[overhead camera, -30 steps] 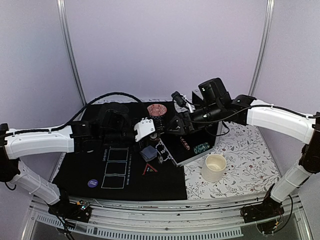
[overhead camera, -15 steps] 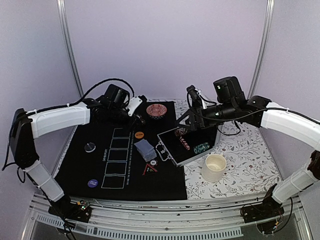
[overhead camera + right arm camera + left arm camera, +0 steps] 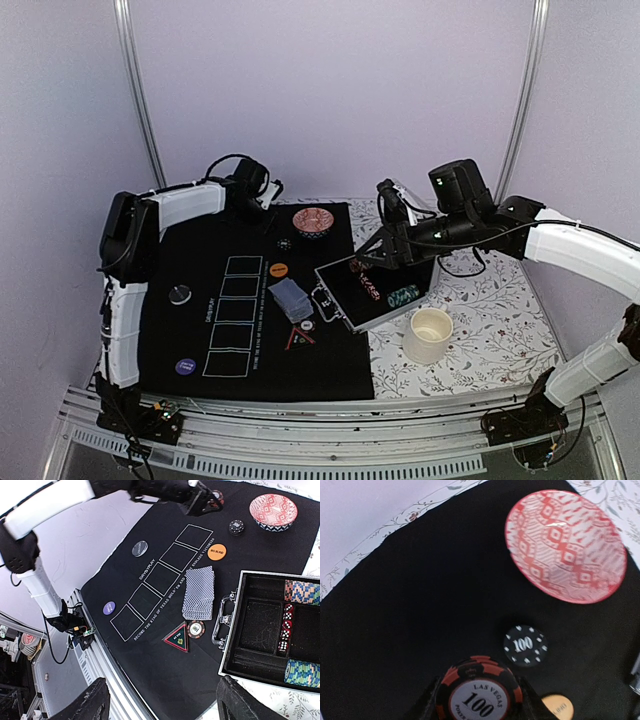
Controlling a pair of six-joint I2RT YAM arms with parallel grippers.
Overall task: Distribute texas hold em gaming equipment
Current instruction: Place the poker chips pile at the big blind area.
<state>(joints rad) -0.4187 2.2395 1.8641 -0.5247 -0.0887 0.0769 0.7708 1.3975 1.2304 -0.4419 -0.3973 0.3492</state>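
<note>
The left claw (image 3: 479, 707) is gripping a red-and-black chip (image 3: 480, 692) near the red bowl (image 3: 565, 545); the right claw (image 3: 167, 705) is hanging open, farther from that bowl.

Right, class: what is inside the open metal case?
In the metal case: two rows of striped poker chips, red dice between them, and bare black compartments. Anything beneath the chips is covered.

The open case (image 3: 342, 287), with the right hand (image 3: 378, 250) spread above it, and the white cup (image 3: 428, 335) fill the table's (image 3: 480, 290) right side. The red bowl (image 3: 314, 220) and left hand (image 3: 270, 218), gripping a chip (image 3: 479, 696), crowd the mat's (image 3: 160, 330) far edge; its left strip between dark disc (image 3: 180, 293) and purple disc (image 3: 185, 366) lies open.
</note>
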